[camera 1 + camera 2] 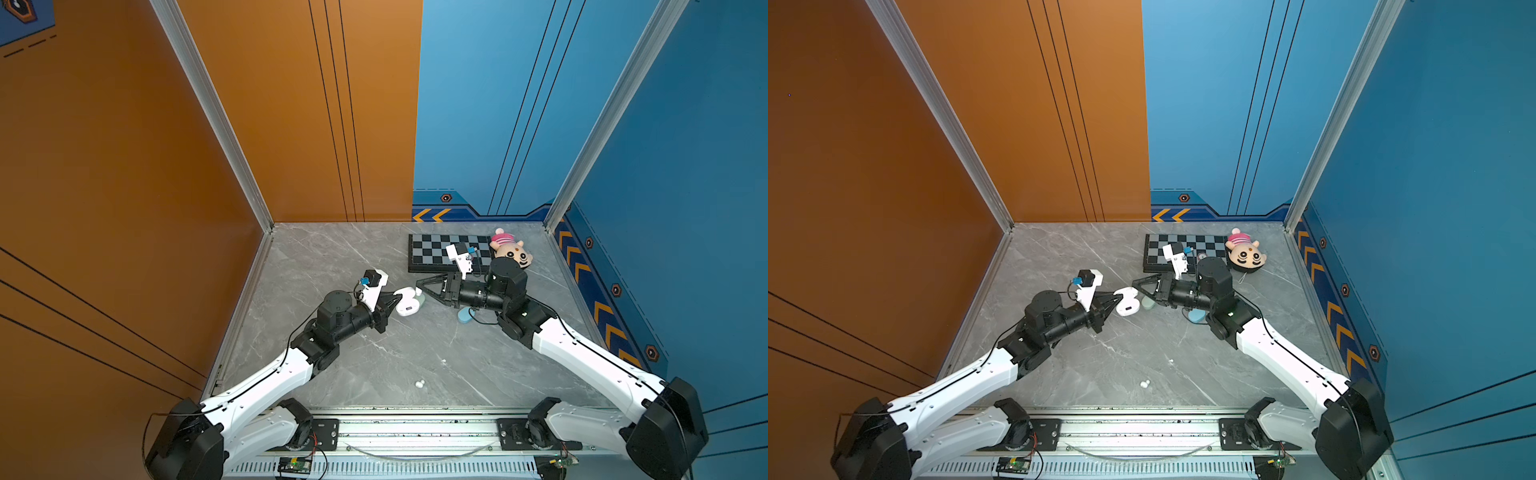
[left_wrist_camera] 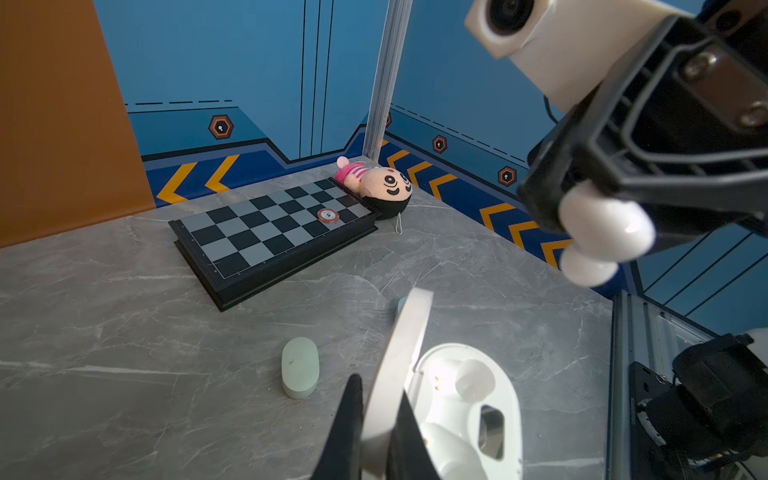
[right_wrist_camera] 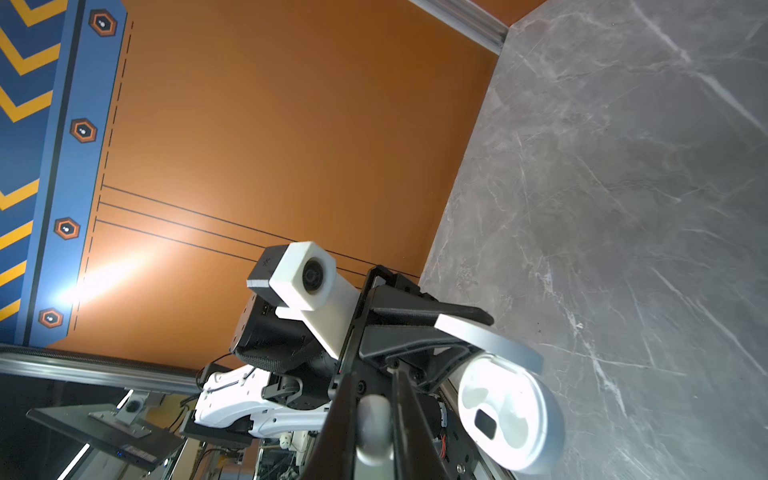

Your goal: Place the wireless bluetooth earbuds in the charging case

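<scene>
Our left claw (image 2: pixel 379 388) pinches the raised lid (image 2: pixel 409 332) of the charging case (image 2: pixel 505 390). Just across from it, our right claw (image 2: pixel 582 216) pinches a white earbud (image 2: pixel 606 226), which we should next lower squarely in.

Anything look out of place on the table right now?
Yes. A tiny white rounded piece lies loose near the front edge of the grey marble tabletop, far from the open white oval charging case. It may be a stray earbud; too small to tell.

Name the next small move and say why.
Probably ease the right gripper down toward the open white case: it is shut on a white earbud, held clear of the case, whose lid the left gripper pinches open.
</scene>
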`<action>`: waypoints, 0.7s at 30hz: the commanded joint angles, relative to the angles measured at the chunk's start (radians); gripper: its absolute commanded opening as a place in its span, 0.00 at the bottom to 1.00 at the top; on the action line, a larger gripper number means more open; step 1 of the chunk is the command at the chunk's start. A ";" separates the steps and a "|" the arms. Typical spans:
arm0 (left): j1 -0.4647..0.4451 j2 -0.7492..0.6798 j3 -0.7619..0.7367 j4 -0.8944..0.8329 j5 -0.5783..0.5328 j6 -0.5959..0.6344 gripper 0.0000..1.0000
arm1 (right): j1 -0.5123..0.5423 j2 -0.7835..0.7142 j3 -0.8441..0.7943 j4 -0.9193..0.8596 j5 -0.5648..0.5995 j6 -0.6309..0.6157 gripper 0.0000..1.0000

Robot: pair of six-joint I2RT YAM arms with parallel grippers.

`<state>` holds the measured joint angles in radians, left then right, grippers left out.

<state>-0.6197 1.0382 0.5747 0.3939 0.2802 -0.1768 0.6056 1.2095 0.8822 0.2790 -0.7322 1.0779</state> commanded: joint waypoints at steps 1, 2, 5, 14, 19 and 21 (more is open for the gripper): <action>0.013 0.000 0.033 0.021 0.042 0.009 0.00 | 0.025 0.026 0.016 0.080 -0.024 0.010 0.10; 0.012 -0.001 0.036 0.021 0.043 0.007 0.00 | 0.033 0.031 0.019 0.069 -0.022 -0.002 0.10; 0.014 -0.006 0.044 0.021 0.052 0.001 0.00 | 0.052 0.040 0.033 0.017 -0.003 -0.054 0.10; 0.012 -0.015 0.058 0.020 0.070 -0.009 0.00 | 0.087 0.062 0.052 -0.061 0.027 -0.154 0.10; 0.013 -0.017 0.060 0.021 0.074 -0.012 0.00 | 0.089 0.058 0.049 -0.102 0.064 -0.200 0.10; 0.013 -0.018 0.061 0.021 0.075 -0.014 0.00 | 0.089 0.055 0.047 -0.107 0.083 -0.209 0.10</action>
<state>-0.6151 1.0378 0.6025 0.3996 0.3252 -0.1814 0.6914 1.2682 0.9001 0.2073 -0.6933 0.9207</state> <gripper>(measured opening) 0.104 0.142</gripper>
